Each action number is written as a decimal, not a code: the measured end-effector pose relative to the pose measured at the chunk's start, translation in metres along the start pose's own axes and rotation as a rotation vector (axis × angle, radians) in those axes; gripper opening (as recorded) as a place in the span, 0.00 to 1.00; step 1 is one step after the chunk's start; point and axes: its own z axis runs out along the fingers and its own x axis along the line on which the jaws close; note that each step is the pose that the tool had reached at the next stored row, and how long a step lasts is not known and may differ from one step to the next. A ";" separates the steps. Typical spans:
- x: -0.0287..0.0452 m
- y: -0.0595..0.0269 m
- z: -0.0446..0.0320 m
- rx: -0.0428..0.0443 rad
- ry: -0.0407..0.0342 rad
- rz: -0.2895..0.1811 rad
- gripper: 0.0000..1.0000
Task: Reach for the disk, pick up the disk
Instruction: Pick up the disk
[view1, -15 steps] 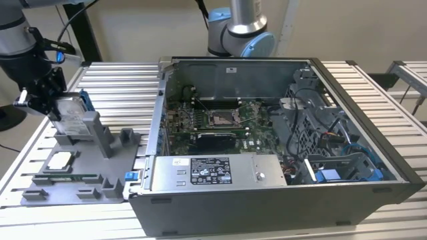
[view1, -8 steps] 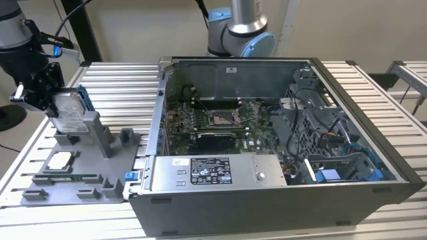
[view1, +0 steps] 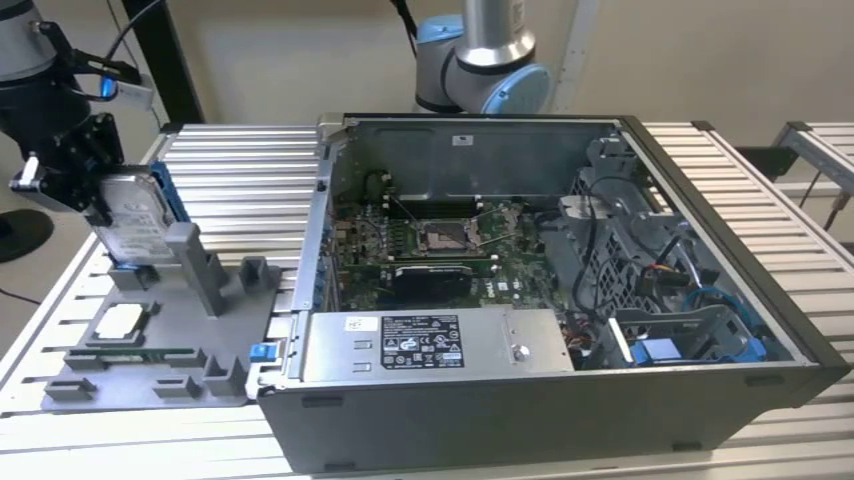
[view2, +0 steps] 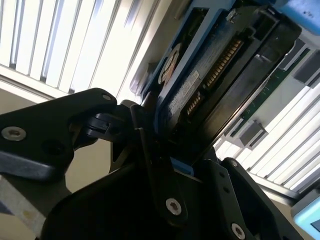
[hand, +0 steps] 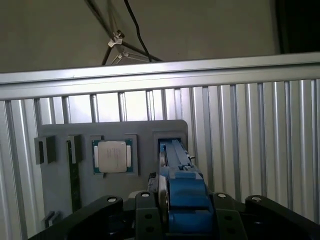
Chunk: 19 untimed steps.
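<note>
Case (view1: 534, 410): big grey metal box, open, well beside the claw.
Tray (view1: 160, 372): flat grey plastic with slots, below the claw.
Claw (view1: 100, 195): black, closed around the disk; a firm hold and a straight lift are best.
Disk (view1: 138, 225): thin silver metal, blue plastic frame, held upright.
Chip (view1: 118, 323): small shiny square, below the claw.
</note>
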 end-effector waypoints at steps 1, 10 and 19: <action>-0.0001 0.0000 -0.0017 0.0001 0.0000 0.000 0.00; -0.0006 0.0002 -0.0170 0.0000 0.0000 0.000 0.00; -0.0011 0.0004 -0.0313 0.0000 0.0000 0.000 0.00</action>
